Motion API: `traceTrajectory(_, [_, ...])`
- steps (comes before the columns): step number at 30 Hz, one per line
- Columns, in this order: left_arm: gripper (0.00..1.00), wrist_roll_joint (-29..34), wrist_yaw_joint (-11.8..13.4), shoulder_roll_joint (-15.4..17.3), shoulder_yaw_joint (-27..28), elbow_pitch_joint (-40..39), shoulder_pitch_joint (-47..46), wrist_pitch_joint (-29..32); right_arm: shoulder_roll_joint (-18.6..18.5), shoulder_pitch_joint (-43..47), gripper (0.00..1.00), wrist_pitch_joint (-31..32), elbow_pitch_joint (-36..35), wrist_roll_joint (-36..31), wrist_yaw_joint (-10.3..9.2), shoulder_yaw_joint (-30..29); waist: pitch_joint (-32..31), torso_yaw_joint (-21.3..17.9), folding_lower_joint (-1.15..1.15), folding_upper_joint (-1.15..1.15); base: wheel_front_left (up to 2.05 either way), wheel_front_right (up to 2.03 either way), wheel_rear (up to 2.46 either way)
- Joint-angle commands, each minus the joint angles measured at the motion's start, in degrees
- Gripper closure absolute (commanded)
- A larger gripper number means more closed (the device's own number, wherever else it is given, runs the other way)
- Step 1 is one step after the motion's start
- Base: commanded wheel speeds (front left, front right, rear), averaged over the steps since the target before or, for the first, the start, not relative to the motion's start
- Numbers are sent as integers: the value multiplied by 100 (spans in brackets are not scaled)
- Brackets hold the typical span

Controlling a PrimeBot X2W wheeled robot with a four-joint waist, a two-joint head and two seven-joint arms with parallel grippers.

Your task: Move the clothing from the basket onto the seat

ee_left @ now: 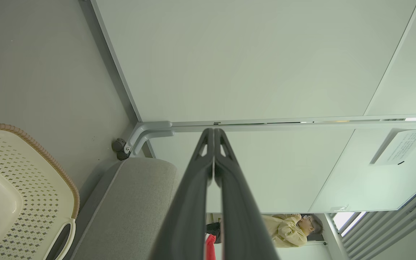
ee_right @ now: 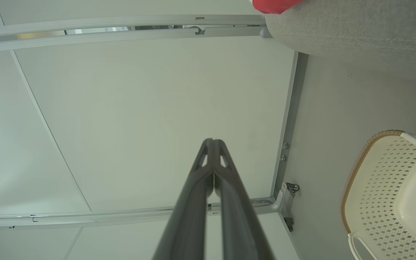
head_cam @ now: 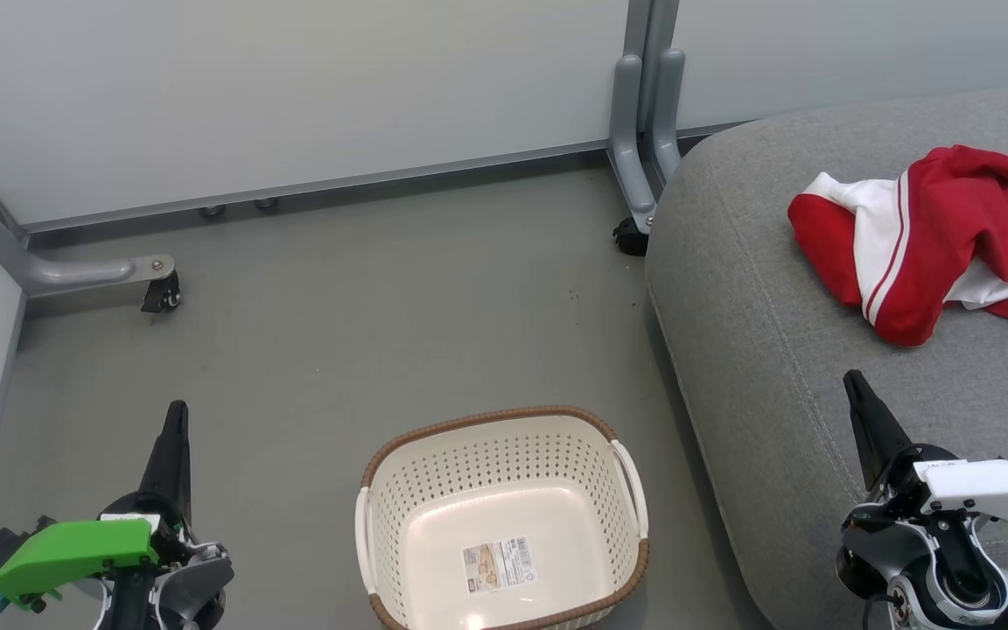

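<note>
The clothing (head_cam: 933,236), red with white panels and stripe trim, lies crumpled on the grey seat (head_cam: 758,350) at the right. A red scrap of it (ee_right: 273,5) peeks over the seat edge (ee_right: 352,32) in the right wrist view. On the floor by the seat stands the cream perforated basket (head_cam: 504,455), brown-rimmed, with just a label sticker inside. My left gripper (head_cam: 175,411) is shut at the lower left, away from the basket. My right gripper (head_cam: 852,378) is shut over the seat's front edge, well short of the clothing. Both hold nothing.
Pale partition panels close off the back and left, with grey caster feet (head_cam: 158,293) (head_cam: 631,234) on the floor. Grey floor lies between the panels and the basket. A person (ee_left: 291,227) shows beyond a panel in the left wrist view.
</note>
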Motion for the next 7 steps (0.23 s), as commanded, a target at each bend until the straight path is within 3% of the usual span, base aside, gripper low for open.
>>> traceTrajectory(1, [100, -17, -9, 38, 10, 5, -63, 19, -1, -39, 100, 15, 11, -20, 2, -10, 0, 0, 0, 0, 0, 0, 0])
traceTrajectory(7, [100, -17, -9, 38, 10, 5, -63, 19, 0, -39, 100, 17, 10, -22, 2, -12, 0, 0, 0, 0, 0, 0, 0])
